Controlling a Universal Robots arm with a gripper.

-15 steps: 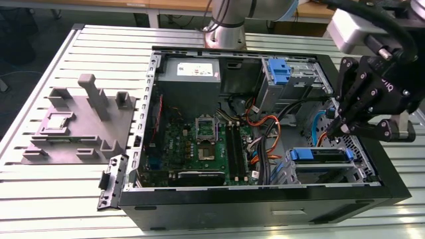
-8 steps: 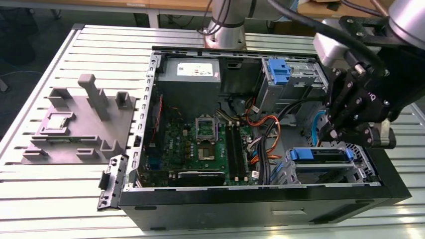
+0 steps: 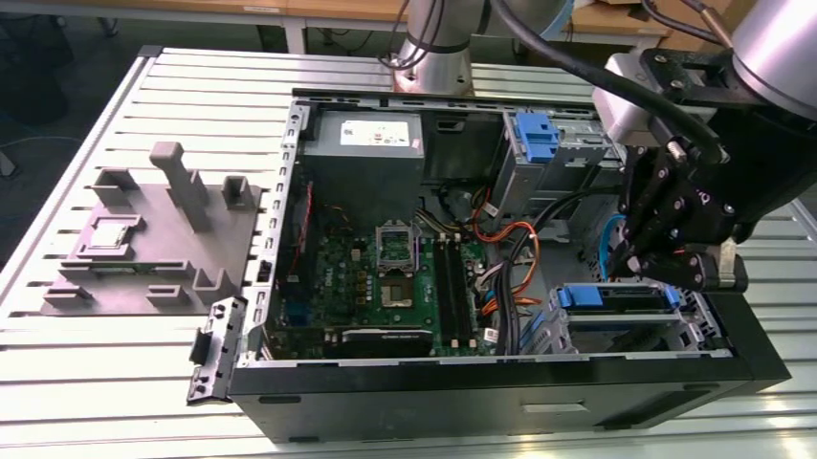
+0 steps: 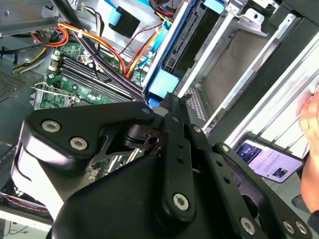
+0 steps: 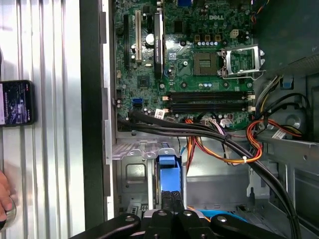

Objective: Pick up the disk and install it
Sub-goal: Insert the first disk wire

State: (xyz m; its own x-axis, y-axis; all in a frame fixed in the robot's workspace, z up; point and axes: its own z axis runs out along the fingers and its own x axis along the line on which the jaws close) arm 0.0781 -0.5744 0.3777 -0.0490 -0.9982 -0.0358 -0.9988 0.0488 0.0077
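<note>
The disk (image 3: 618,298) sits in the drive cage at the case's front corner, on the exterior view's right, with its blue bracket rail showing on top. In both wrist views its blue bracket (image 5: 167,175) (image 4: 162,82) lies directly ahead of the fingertips. My gripper (image 3: 664,275) hangs just above that cage, over the disk's right end. The black fingers (image 5: 172,205) are pressed together, with their tips against the blue bracket and nothing between them. The black linkage (image 4: 164,149) hides the contact itself.
The open computer case (image 3: 511,392) lies on a slatted metal table (image 3: 115,382). Black and orange cables (image 5: 219,144) cross beside the cage. A second blue bracket (image 3: 538,134) sits in the upper bay. A grey fixture (image 3: 153,239) stands left. A phone (image 5: 16,102) and a hand (image 5: 3,199) lie beside the case.
</note>
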